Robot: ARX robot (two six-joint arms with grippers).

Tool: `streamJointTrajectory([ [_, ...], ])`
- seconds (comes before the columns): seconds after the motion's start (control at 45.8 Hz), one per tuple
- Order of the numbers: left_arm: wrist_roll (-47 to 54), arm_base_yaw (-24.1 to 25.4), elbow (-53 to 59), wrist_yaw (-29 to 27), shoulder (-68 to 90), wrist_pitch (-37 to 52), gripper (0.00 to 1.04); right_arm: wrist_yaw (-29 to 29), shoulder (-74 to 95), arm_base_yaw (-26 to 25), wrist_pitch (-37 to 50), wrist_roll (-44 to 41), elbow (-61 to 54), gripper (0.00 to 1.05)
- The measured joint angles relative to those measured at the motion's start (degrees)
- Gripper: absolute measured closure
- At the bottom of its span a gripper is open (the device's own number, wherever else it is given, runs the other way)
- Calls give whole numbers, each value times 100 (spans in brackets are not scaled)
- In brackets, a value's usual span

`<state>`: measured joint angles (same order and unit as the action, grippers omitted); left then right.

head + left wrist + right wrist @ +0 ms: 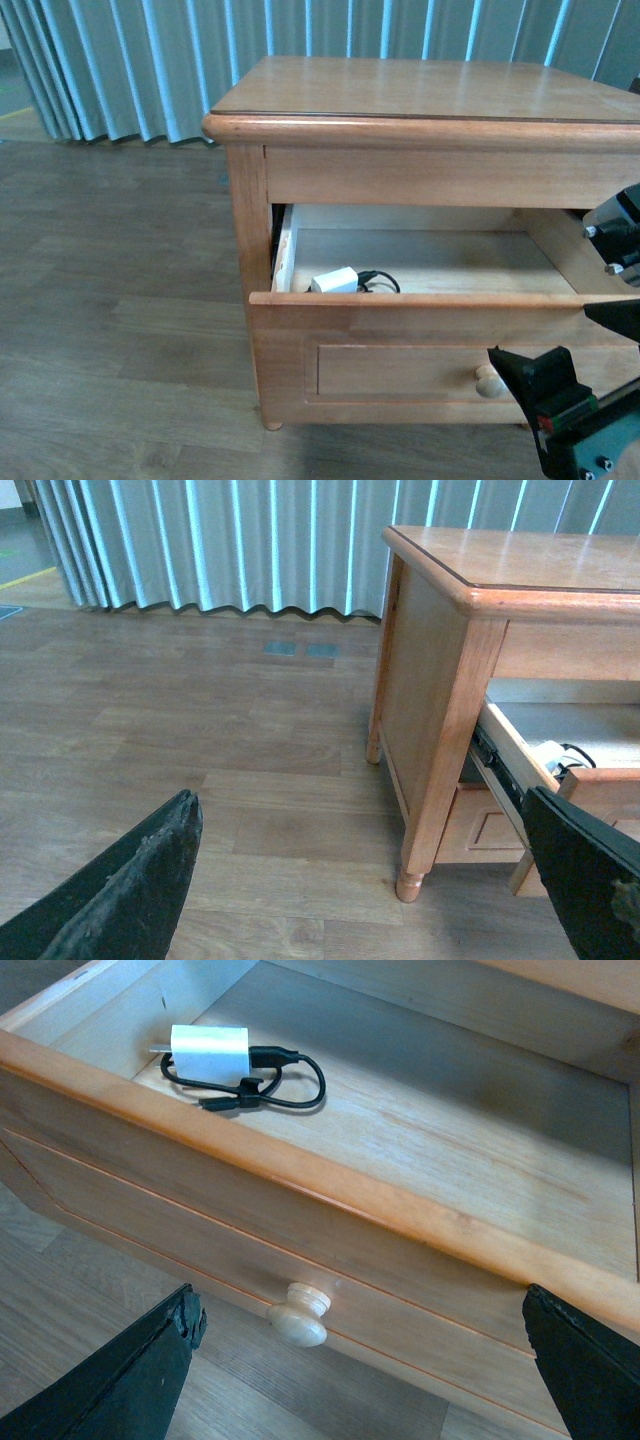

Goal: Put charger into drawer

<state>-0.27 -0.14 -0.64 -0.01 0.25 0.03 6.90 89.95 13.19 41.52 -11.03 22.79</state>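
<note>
Inside the pulled-out drawer (440, 300), front-left corner: charger (335, 281) lying flat, cable coiled beside. Right claw (360, 1360) wide, empty, near knob (298, 1315). Left claw (370, 880) wide, empty.

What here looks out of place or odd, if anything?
Nothing looks damaged or spilled. The drawer stands pulled out, and the charger lies flat inside near one front corner, its black cable loosely looped beside it. Both grippers are open and hold nothing. The open drawer is the only unfinished-looking thing.

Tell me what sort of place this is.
Probably a bedroom or living-room mock-up: a wooden nightstand with its drawer pulled open stands on wood-look flooring before long pale blue-grey curtains. A charger lies inside the drawer.
</note>
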Motion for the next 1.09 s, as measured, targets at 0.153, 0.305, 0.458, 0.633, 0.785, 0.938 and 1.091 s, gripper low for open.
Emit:
streamJointTrajectory([
  [0.153, 2, 0, 0, 0, 0, 0, 6, -101, 431, 39, 136, 79, 278, 8],
  [0.305, 2, 0, 0, 0, 0, 0, 6, -199, 807, 105, 208, 109, 640, 8],
  [0.458, 2, 0, 0, 0, 0, 0, 6, -299, 1224, 160, 275, 116, 1067, 8],
  [0.633, 2, 0, 0, 0, 0, 0, 6, -385, 1687, 208, 341, 120, 1513, 8],
  [0.785, 2, 0, 0, 0, 0, 0, 6, -450, 2081, 240, 354, 125, 1939, 8],
  [0.938, 2, 0, 0, 0, 0, 0, 6, -522, 2483, 291, 354, 129, 2409, 8],
  [1.091, 2, 0, 0, 0, 0, 0, 6, -601, 2817, 363, 313, 125, 2848, 8],
])
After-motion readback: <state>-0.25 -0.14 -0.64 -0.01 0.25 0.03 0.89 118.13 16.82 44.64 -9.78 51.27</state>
